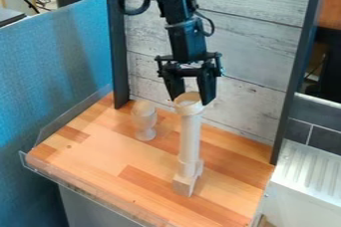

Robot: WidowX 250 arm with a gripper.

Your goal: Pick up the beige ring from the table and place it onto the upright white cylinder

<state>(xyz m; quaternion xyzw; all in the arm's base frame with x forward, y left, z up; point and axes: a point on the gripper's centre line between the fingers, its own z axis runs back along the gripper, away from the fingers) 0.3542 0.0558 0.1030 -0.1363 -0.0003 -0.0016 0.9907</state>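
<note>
The black gripper (192,96) hangs down at the upper middle, right at the top of a tall stack of pale wooden pieces. A round, cup-like piece (189,105) forms the top of this stack, level with the gripper's lower end; whether it is gripped I cannot tell. Beneath it a long pale cylinder (190,139) stands upright. An angular wooden block (186,185) is at the foot of the stack, on the wooden tabletop (100,159). To the left of the stack stands a pale goblet-shaped piece (144,119), apart from it.
Behind the table rises a whitewashed plank panel (256,59) between dark upright posts. A blue partition (60,52) borders the left side. A low clear edging (80,196) runs along the tabletop's front left. At the right is a white ribbed surface (309,173).
</note>
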